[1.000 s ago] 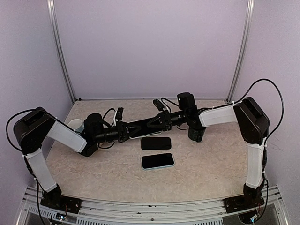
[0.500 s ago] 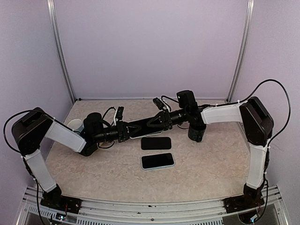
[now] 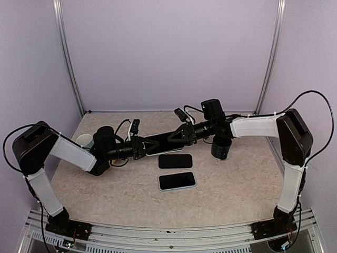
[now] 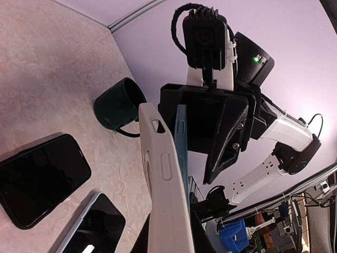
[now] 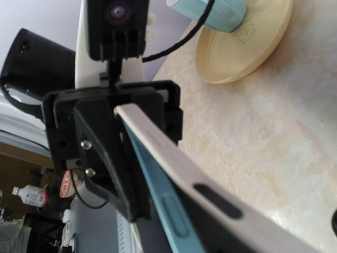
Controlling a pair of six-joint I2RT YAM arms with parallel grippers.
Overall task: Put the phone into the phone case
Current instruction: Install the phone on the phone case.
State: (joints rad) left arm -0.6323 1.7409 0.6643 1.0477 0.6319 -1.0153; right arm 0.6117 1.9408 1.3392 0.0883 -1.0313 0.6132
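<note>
Phone case (image 4: 163, 174), pale with a teal edge, held edge-on above the table (image 3: 237, 195) between left gripper (image 3: 152, 144) and right gripper (image 3: 178, 138), the left closed onto its end, the right opening. Black phone (image 3: 175, 161) flat just toward 6 o'clock, blue-rimmed phone (image 3: 177, 181) beyond it, dark mug (image 3: 221, 149) at 3 o'clock.

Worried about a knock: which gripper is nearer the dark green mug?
Right. The right gripper sits just left of the mug; the left gripper is farther left, across the phone case.
</note>
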